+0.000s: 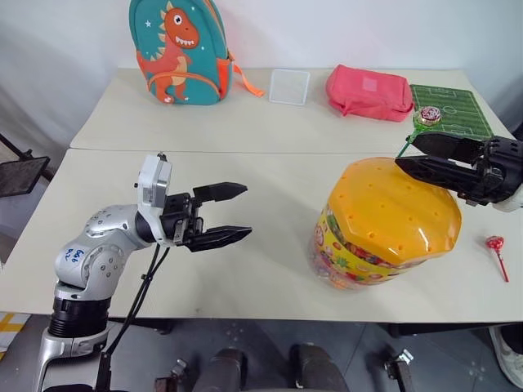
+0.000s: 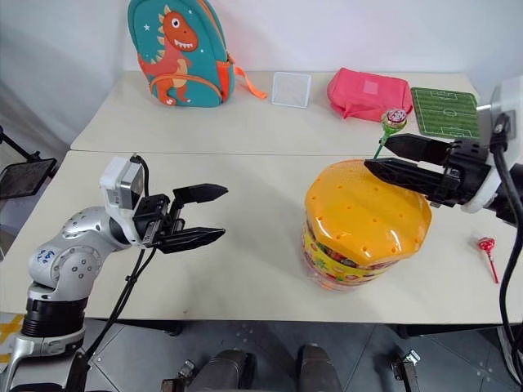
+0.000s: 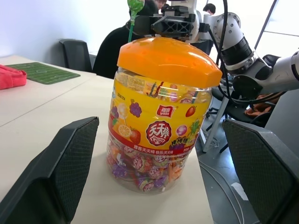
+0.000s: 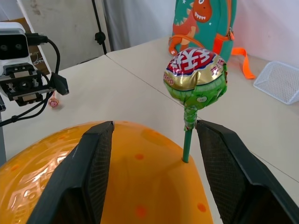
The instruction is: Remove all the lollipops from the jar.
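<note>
Black fingers of right gripper (image 4: 152, 172) parted, grasping nothing, poised level over orange domed lid (image 1: 392, 212) of jar (image 3: 156, 140). Green lollipop (image 4: 196, 77) upright between those fingers, nearer one of them, not touching either; green stick seated in a lid hole. Left gripper (image 1: 225, 214) spread wide and empty, pointing across the table (image 1: 245, 269) at the jar, well apart from it. Clear plastic tub with yellow candy label, lid on, many wrapped sweets visible inside. Red lollipop (image 1: 496, 245) lying flat on the table on the near side of the right gripper, outside the jar. Further off at far edge: dinosaur backpack (image 1: 180, 51), small white mesh basket (image 1: 289, 86), pink pouch (image 1: 369, 91), green football-pitch mat (image 2: 445, 111).
</note>
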{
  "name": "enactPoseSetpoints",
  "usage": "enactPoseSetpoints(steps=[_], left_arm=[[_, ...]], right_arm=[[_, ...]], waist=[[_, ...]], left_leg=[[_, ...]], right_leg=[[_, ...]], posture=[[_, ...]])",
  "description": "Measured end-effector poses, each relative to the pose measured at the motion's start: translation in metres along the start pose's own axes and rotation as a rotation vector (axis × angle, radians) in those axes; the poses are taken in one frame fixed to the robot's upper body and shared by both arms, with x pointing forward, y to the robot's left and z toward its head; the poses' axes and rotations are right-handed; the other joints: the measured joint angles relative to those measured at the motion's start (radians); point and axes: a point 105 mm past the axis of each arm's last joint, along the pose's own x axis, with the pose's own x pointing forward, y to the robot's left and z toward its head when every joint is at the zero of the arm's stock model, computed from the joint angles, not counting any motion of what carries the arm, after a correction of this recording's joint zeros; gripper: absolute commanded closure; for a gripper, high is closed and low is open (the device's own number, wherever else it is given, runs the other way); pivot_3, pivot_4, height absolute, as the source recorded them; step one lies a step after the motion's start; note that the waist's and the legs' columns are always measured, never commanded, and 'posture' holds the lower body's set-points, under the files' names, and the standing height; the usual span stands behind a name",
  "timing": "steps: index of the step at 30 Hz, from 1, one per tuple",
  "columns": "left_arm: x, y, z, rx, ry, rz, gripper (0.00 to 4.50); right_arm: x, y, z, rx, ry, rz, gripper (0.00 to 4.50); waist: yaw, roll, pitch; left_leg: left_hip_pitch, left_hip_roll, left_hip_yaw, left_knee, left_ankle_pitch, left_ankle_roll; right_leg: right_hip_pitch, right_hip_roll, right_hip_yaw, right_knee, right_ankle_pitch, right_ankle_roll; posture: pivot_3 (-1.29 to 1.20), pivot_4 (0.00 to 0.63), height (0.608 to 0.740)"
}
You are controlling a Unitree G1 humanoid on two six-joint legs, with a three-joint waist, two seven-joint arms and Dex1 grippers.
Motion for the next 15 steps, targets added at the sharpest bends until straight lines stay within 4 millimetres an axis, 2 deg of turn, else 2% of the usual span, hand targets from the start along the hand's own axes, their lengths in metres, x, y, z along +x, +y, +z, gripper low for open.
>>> enactPoseSetpoints(steps=[2,8,9,15], left_arm=[[0.002,-0.001,0.001,0.007,-0.002,-0.002,0.00],[0.006,-0.001,0.003,0.010,-0.027,0.005,0.00],[0.007,-0.001,0.004,0.006,-0.042,0.008,0.00],[0.009,0.001,0.012,-0.002,-0.108,0.028,0.00]], right_arm=[[0.002,-0.002,0.000,0.000,0.002,-0.001,2.19],[0.004,-0.010,-0.003,0.007,0.009,-0.037,4.25],[0.004,-0.012,-0.004,0.004,0.013,-0.047,4.48],[0.007,-0.015,-0.004,0.008,-0.022,-0.047,4.48]], waist=[[0.000,0.000,0.000],[0.000,0.000,0.000],[0.000,0.000,0.000],[-0.001,0.000,0.000]], left_leg=[[0.000,0.000,0.000,0.000,0.000,0.000],[0.000,0.000,0.000,0.000,0.000,0.000],[0.000,0.000,0.000,0.000,0.000,0.000],[0.000,0.000,0.000,-0.001,0.000,0.000]], right_leg=[[0.000,0.000,0.000,0.000,0.000,0.000],[0.000,0.000,0.000,0.000,0.000,0.000],[0.000,0.000,0.000,0.000,0.000,0.000],[-0.001,0.000,0.000,0.000,0.000,0.000]], posture=[[0.00,0.150,0.740],[0.00,0.150,0.740],[0.00,0.150,0.740],[0.00,0.150,0.740]])
